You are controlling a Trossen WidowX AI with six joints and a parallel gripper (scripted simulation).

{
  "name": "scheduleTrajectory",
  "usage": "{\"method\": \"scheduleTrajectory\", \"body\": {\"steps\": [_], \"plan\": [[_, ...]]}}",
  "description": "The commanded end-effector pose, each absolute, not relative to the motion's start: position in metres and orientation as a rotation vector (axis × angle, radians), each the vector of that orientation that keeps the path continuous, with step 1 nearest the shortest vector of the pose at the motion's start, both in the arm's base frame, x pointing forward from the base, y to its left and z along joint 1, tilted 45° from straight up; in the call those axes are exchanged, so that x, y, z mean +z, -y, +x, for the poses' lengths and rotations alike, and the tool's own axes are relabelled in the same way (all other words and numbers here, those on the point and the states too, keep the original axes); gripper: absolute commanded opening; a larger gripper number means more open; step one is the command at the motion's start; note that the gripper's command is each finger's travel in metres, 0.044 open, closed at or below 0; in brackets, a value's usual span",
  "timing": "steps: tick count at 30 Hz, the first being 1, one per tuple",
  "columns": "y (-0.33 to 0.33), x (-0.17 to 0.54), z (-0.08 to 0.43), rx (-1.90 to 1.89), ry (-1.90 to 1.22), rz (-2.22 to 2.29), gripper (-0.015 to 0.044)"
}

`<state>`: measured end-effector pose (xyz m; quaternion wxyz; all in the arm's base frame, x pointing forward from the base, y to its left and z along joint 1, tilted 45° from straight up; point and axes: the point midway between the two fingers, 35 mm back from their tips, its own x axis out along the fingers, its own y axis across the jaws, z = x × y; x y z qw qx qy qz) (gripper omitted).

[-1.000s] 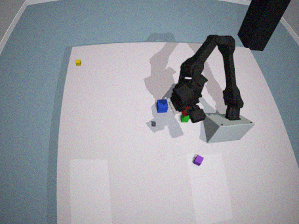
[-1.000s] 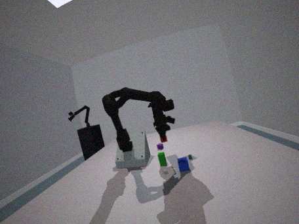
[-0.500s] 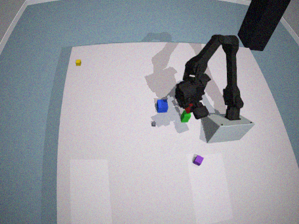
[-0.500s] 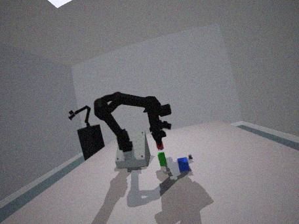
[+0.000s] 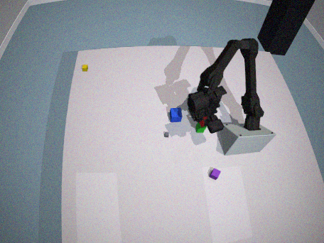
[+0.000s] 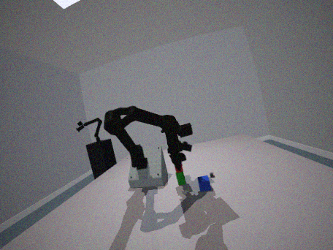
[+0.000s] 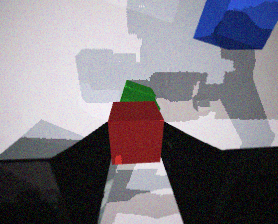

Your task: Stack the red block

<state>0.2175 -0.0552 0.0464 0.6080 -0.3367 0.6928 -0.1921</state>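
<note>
No writing or brand marks can be read on any of the blocks, the arm or its base.

The red block sits clamped between the two dark fingers, which press its left and right faces; the gripper is closed on it. In the wrist view the green tower shows just behind and under the red block's top edge, slightly to the right, and the blue block fills the upper right corner.

The exterior view shows what the wrist view cannot: the red block is right at the top of the upright green tower, though whether they touch cannot be told. The blue block stands on the table just beside the tower.

The top view alone shows two outlying things: a purple block and a yellow block, well apart from the tower.
</note>
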Motion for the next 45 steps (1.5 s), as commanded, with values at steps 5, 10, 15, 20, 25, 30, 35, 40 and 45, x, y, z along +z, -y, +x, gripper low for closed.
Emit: {"method": "scheduleTrajectory", "body": {"steps": [5, 10, 15, 20, 25, 30, 35, 40, 45], "plan": [[0.0563, 0.0456, 0.2170, -0.441, -1.598, -0.789, 0.0000], [0.0563, 0.0456, 0.2170, -0.441, -1.598, -0.789, 0.0000], [0.0563, 0.0456, 0.2170, -0.441, -1.598, -0.789, 0.0000], [0.0558, 0.0450, 0.2166, -0.441, -1.602, -0.783, 0.0026], [0.0558, 0.0450, 0.2166, -0.441, -1.602, -0.783, 0.0157], [0.0558, 0.0450, 0.2166, -0.441, -1.602, -0.783, 0.0289], [0.0558, 0.0450, 0.2166, -0.441, -1.602, -0.783, 0.0420], [0.0558, 0.0450, 0.2166, -0.441, -1.602, -0.783, 0.0440], [0.0558, 0.0450, 0.2166, -0.441, -1.602, -0.783, 0.0440]]}}
